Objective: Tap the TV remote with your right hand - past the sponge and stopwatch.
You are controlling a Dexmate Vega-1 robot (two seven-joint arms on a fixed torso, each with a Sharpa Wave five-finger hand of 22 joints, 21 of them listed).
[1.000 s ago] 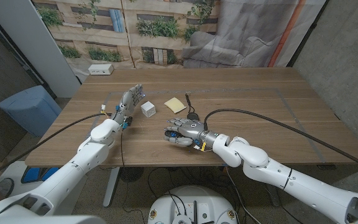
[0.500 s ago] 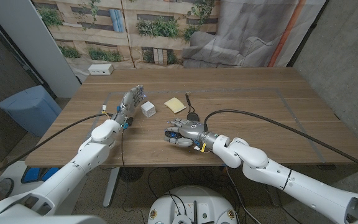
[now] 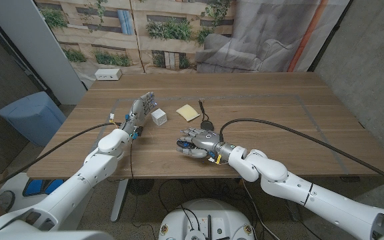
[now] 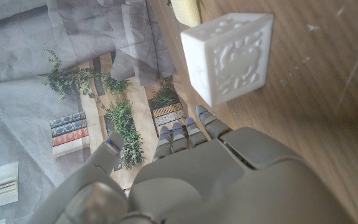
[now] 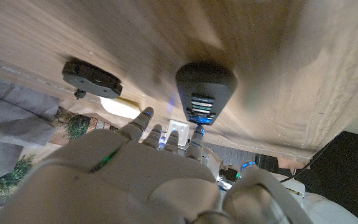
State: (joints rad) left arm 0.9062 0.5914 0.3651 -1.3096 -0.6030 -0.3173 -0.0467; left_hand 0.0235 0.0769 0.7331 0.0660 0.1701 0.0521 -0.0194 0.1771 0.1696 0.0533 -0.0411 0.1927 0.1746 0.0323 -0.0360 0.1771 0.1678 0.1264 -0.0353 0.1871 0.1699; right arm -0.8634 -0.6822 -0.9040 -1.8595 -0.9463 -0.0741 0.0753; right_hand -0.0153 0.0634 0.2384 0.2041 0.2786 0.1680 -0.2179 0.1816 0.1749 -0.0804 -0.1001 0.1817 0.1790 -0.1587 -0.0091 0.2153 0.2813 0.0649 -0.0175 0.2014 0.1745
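On the table (image 3: 279, 113), right hand (image 3: 193, 142) touches the remote (image 5: 205, 90) (fingertips).

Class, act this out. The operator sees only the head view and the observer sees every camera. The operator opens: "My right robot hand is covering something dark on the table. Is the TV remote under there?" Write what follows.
Observer: Yes. The right wrist view shows the TV remote lying buttons-up on the table, just ahead of the fingertips of the right robot hand.
Operator: Is a finger on it yet?
Observer: One fingertip overlaps the remote's near end in that view, but I cannot tell if it is touching.
Operator: And the white cube near my left robot hand?
Observer: In the left wrist view, the white cube has raised patterns on its faces. The left robot hand is not holding it.
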